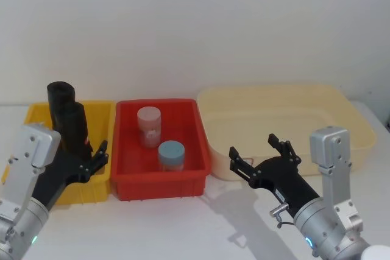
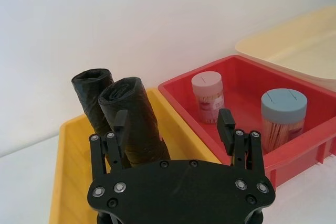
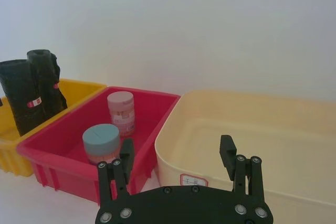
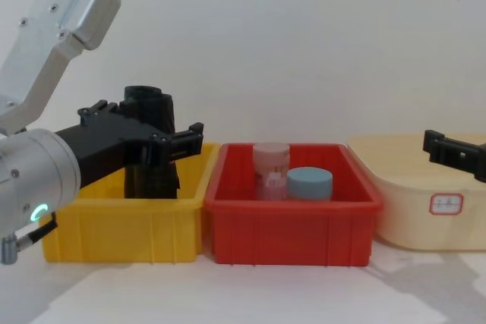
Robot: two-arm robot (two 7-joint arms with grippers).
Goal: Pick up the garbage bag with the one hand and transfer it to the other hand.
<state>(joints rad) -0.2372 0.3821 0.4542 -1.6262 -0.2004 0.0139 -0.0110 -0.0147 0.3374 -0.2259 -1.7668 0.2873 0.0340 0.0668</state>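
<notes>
The garbage bag [image 1: 66, 120] is a black roll standing upright in the yellow bin [image 1: 100, 109], with a second black roll beside it. In the left wrist view, both rolls [image 2: 134, 121] rise just beyond my left gripper [image 2: 173, 128], which is open with the nearer roll partly between its fingers, untouched. The chest view has the left gripper [image 4: 144, 123] level with the rolls' upper part [image 4: 152, 108]. My right gripper [image 1: 259, 150] hangs open and empty in front of the cream tub [image 1: 341, 114], to the right of the bins.
A red bin [image 1: 183, 182] sits between the yellow bin and the cream tub. It holds a pink-lidded jar [image 1: 148, 125] and a blue-lidded jar [image 1: 171, 153]. White tabletop [image 1: 201, 229] lies in front of the bins, and a white wall stands behind.
</notes>
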